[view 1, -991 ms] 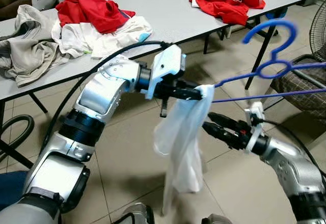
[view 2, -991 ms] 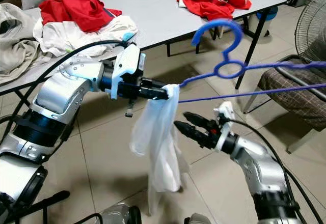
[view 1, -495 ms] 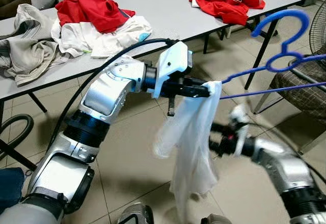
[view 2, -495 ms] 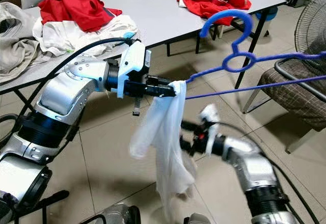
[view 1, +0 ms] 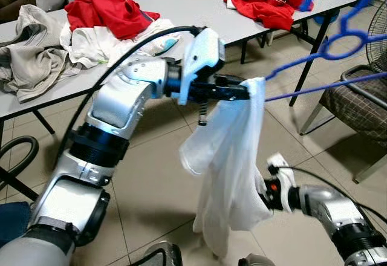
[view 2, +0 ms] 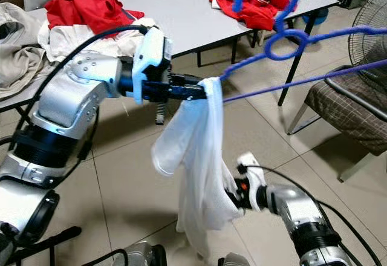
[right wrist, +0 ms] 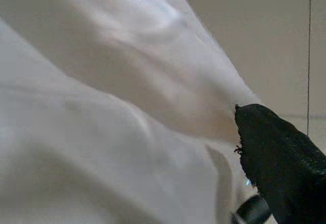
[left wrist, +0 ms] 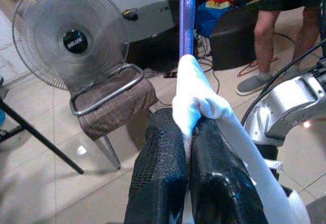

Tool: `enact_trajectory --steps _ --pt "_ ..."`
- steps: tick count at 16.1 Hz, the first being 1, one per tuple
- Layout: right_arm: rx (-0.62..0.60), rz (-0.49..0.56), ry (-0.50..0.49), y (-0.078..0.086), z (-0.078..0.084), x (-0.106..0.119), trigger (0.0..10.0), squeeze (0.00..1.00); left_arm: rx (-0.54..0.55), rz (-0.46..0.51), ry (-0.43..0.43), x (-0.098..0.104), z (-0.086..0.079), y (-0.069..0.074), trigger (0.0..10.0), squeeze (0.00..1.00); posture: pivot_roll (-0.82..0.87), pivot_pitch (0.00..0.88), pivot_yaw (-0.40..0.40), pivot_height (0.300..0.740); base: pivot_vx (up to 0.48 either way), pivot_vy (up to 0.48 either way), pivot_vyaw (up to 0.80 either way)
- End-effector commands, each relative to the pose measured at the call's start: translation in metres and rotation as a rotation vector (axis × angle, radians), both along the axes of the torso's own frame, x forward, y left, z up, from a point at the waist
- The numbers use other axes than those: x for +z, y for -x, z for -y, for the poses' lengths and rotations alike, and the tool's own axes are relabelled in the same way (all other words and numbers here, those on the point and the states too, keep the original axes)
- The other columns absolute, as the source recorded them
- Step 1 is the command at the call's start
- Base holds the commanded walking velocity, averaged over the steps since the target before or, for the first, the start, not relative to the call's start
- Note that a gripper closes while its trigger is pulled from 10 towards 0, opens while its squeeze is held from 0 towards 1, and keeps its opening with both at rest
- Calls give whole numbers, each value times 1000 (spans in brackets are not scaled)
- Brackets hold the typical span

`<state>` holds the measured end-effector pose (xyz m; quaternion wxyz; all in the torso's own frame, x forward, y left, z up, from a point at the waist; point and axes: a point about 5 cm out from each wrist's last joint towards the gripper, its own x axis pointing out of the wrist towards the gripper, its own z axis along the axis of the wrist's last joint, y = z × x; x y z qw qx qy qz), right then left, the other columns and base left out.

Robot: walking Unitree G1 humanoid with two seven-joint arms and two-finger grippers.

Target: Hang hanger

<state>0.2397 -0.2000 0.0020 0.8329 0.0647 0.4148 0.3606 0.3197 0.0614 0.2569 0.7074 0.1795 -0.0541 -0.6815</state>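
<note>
A blue plastic hanger (view 1: 342, 37) sticks out to the right in mid-air, its hook up near the table's corner. A white garment (view 1: 227, 157) is draped over the hanger's near end and hangs down limp. My left gripper (view 1: 245, 90) is shut on that end through the cloth. In the left wrist view the white fabric is pinched in the left gripper (left wrist: 186, 127) and the hanger's bar (left wrist: 187, 15) runs on beyond it. My right gripper (view 2: 234, 194) is low, pressed against the back of the garment's lower part, which hides its tip.
A long grey table (view 1: 181, 12) stands behind, with red clothes (view 1: 109, 12) and pale clothes (view 1: 36, 60) heaped on it. A metal chair with a brown checked seat (view 1: 357, 103) is at the right. A floor fan (left wrist: 76, 40) and a person's legs (left wrist: 270, 35) are beyond it.
My left arm has lifted the hanger slightly higher. My right gripper has dropped from beside the garment to low behind its hem.
</note>
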Motion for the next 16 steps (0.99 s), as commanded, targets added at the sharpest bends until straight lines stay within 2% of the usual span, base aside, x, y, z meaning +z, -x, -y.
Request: enact_trajectory --steps 1,3,4,5,8,10,12,13,15,16 --pt "-20 -34 46 7 8 -7 10000 0 25 64 38 19 -7 -3 0 0 -123 0 72 740 0 0 0" --pt "-87 -29 88 13 25 -12 10000 0 54 64 6 14 -13 -7 0 0 -128 0 76 740 0 0 0" --pt "-128 -15 109 13 34 -12 6745 0 64 63 -7 11 -16 -8 0 0 -129 0 77 740 0 0 0" --pt "-168 0 118 13 42 -11 0 0 72 63 -19 8 -18 -9 0 0 -131 0 78 740 0 0 0" --pt "-353 106 130 18 88 10 0 0 103 54 -66 -7 -26 -12 0 0 -135 0 73 740 0 0 0" --pt "-378 113 123 24 100 15 0 0 107 50 -69 -9 -27 -12 0 0 -137 0 72 740 0 0 0" --pt "-440 144 138 33 121 23 0 0 138 43 -93 -16 -36 -15 0 0 -143 0 72 740 0 0 0" --pt "-459 159 135 34 125 26 0 0 142 43 -100 -17 -38 -15 0 0 -144 0 73 740 0 0 0" --pt "-561 247 73 28 135 43 0 0 134 40 -116 -23 -41 -14 0 0 -147 0 76 740 0 0 0" --pt "-639 309 5 21 142 57 0 0 124 36 -134 -28 -42 -12 0 0 -150 0 76 740 0 0 0"
